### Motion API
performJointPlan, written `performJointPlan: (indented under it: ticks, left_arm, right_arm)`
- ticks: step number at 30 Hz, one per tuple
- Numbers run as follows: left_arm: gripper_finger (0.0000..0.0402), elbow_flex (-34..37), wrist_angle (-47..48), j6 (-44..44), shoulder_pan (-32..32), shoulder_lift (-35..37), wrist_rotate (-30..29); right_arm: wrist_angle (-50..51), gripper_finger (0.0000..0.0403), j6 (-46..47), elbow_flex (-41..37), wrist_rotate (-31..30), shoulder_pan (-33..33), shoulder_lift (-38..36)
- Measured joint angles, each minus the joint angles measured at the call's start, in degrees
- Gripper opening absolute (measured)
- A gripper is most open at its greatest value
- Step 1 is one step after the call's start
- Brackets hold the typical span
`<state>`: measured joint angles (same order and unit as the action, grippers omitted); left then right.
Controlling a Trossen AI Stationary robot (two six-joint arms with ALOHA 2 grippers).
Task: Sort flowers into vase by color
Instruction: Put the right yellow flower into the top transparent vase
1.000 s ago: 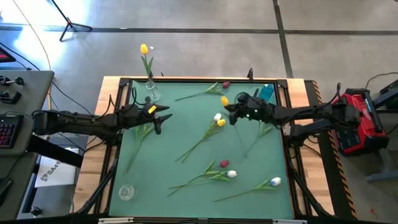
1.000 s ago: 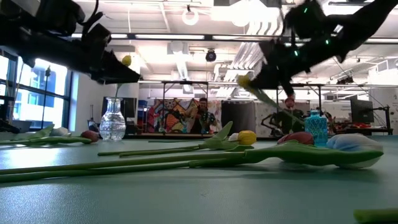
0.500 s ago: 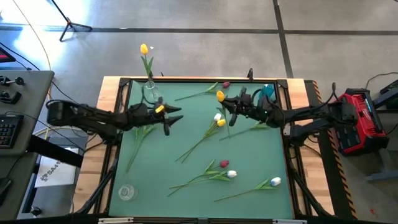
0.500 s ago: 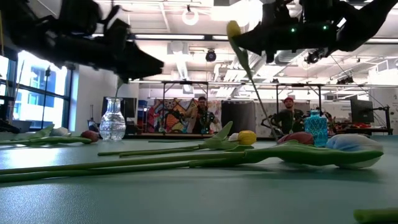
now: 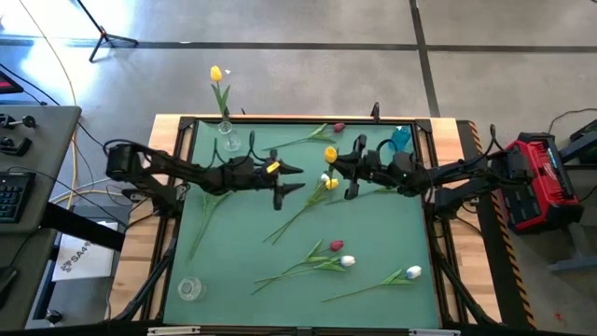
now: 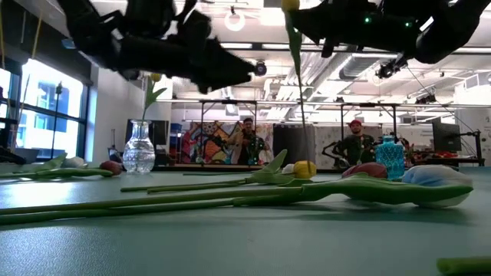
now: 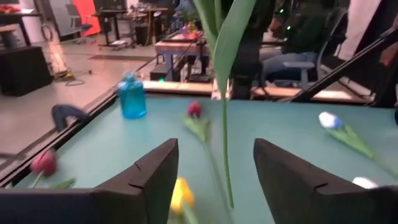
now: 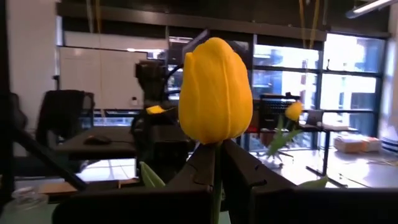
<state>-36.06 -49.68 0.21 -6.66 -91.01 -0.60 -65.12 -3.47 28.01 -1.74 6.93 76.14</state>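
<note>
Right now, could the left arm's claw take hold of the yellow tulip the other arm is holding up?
Probably yes: the left claw is open, the yellow tulip's stem hangs just ahead of its fingers, and nothing stands between.

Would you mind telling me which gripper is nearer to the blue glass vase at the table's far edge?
The right gripper, shut on a yellow tulip, is beside the blue glass vase. The open left gripper is farther off at mid-table.
</note>
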Motion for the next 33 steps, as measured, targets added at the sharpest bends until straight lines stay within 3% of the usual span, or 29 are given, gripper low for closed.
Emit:
performJointPlan:
  ticks: [6, 15, 22, 33]
  left_arm:
    - [0.0261, -6.73, 0.17, 0.04, 0.86, -5.72, 0.38]
    - [0.0268, -13.82, 0.0, 0.05, 0.86, -10.96, 5.59]
    - [0.0235, -16.31, 0.25, 0.02, 1.12, -12.54, 8.2]
    - [0.0162, -18.11, 0.41, 0.02, 1.1, -12.52, 7.63]
  right_arm:
    - [-2.03, 0.0, -0.6, 0.0, 2.69, -1.39, 0.0]
    - [-2.02, 0.0, -1.55, 0.0, 2.71, -1.94, 0.0]
    - [-2.51, 0.0, -2.44, 0.0, 3.95, -1.91, 0.0]
    - [-5.21, 0.0, -3.16, 0.07, 9.59, -1.85, 0.0]
